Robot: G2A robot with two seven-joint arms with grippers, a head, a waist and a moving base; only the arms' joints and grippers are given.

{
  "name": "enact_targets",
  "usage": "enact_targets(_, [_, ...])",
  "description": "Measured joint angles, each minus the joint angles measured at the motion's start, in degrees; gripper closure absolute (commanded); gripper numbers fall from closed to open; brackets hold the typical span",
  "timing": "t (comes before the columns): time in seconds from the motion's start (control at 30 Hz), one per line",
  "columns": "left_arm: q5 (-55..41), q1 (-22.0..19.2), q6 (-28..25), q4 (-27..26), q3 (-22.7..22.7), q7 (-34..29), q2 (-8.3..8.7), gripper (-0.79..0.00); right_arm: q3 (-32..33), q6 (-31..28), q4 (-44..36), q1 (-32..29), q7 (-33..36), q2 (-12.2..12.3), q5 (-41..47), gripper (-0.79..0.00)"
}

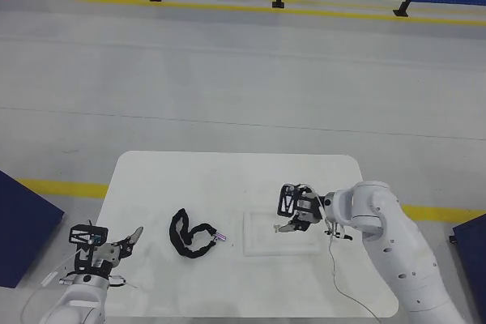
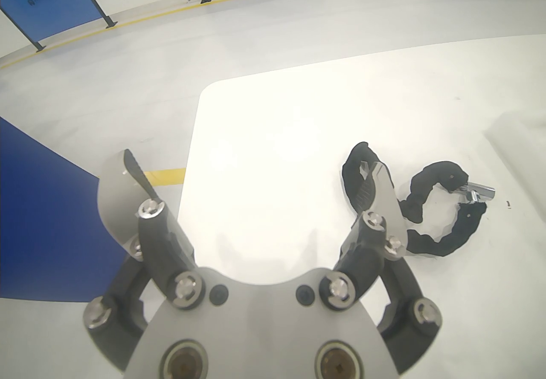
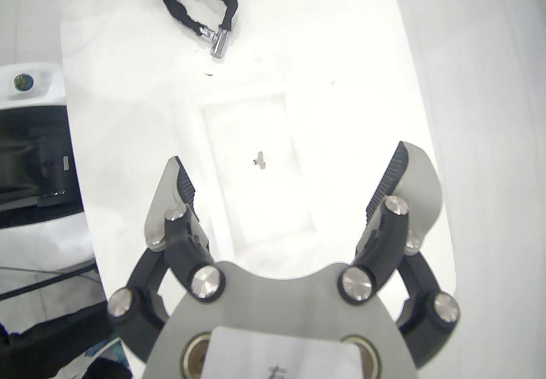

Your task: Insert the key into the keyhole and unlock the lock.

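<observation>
On the surface point(image 1: 186, 178): a black, fabric-sleeved chain lock point(image 1: 182, 235) lies in a loose coil on the left arm's side. Its two ends meet at the metal lock body point(image 1: 219, 237), which points toward the tray.
Tray point(image 1: 263, 243): shallow and white, just beside the chain on the right arm's side. It probably serves to keep the small key in one known spot.
Key point(image 3: 259, 161): small and pale, lying flat on the tray floor. It is well apart from the lock body point(image 3: 217, 44) and touches neither tool.
Right tool point(image 3: 290, 161): hangs over the tray point(image 3: 264, 210) with its fingers spread wide and nothing between them. The key sits roughly on the line between the fingers, but the tool is still tilted and must turn down and move over to it.
Left tool point(image 2: 251, 165): raised near the left front corner of the surface, fingers spread and empty. The chain lock point(image 2: 443, 235) lies near one finger in the left wrist view but apart from it. The spot suits steadying the lock body point(image 2: 480, 193) once the key is brought over.
Step in hand: picking up the key, not yet done. Insertion and turning both remain.
Risk: a thin key lying flat gives the fingers little to pinch, and it could slide along the tray floor. The keyhole itself cannot be made out.
</observation>
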Motion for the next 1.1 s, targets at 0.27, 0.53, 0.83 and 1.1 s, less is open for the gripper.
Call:
enact_targets(0.27, [0.0,0.0,0.0,0.0,0.0,0.0,0.0,-0.785,-18.9,0.0,8.2,13.1,-0.8,2.5,3.1,-0.785])
enact_targets(0.53, [0.0,0.0,0.0,0.0,0.0,0.0,0.0,-0.785,-34.5,0.0,14.6,22.6,-0.8,2.7,6.5,-0.785])
enact_targets(0.83, [0.0,0.0,0.0,0.0,0.0,0.0,0.0,-0.785,-40.8,0.9,19.6,26.0,-0.4,0.8,6.8,-0.785])
enact_targets(1.1, [0.0,0.0,0.0,0.0,0.0,0.0,0.0,-0.785,-42.6,2.4,23.7,25.8,-2.0,-1.0,4.5,-0.536])
